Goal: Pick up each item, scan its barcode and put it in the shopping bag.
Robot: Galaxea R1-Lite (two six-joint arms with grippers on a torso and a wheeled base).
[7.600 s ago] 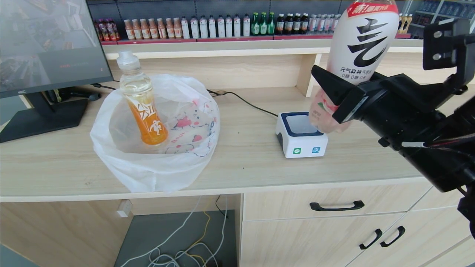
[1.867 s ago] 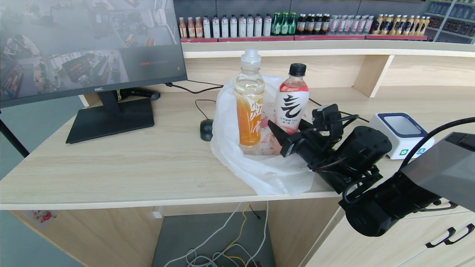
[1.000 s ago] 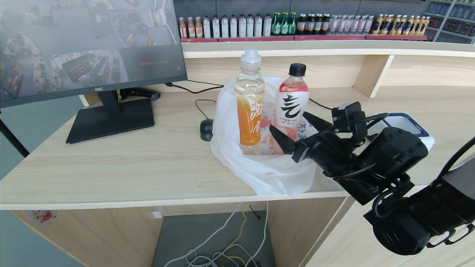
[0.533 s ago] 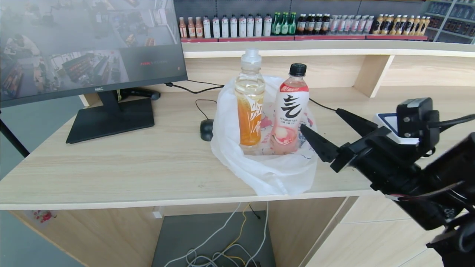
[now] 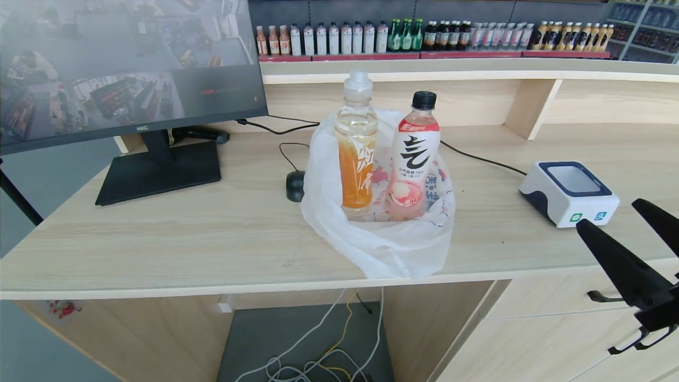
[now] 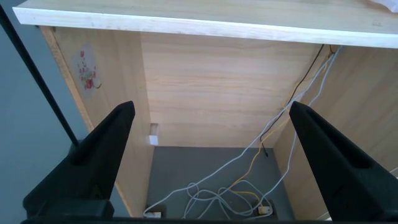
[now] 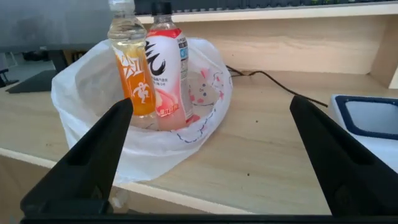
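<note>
Two bottles stand upright in the white shopping bag (image 5: 382, 249), which sits near the front edge of the desk (image 5: 159, 249), about mid-length. The orange bottle (image 5: 356, 159) is on the bag's left side, with the pink bottle (image 5: 411, 159) just beside it. The scanner (image 5: 567, 193) is toward the right end, well apart from the bag. Right gripper (image 5: 609, 214): off the front edge near the scanner, fingers wide, empty. Left gripper (image 6: 211, 107): off the front edge, above desk height, fingers wide, empty.

Bright, even light fills the shop, and the counter (image 5: 212, 239) carries only faint shadow around the shopping bag (image 5: 382, 249). Pale glare veils the monitor (image 5: 106, 63) at ten o'clock, and the counter's front edge bows slightly.
</note>
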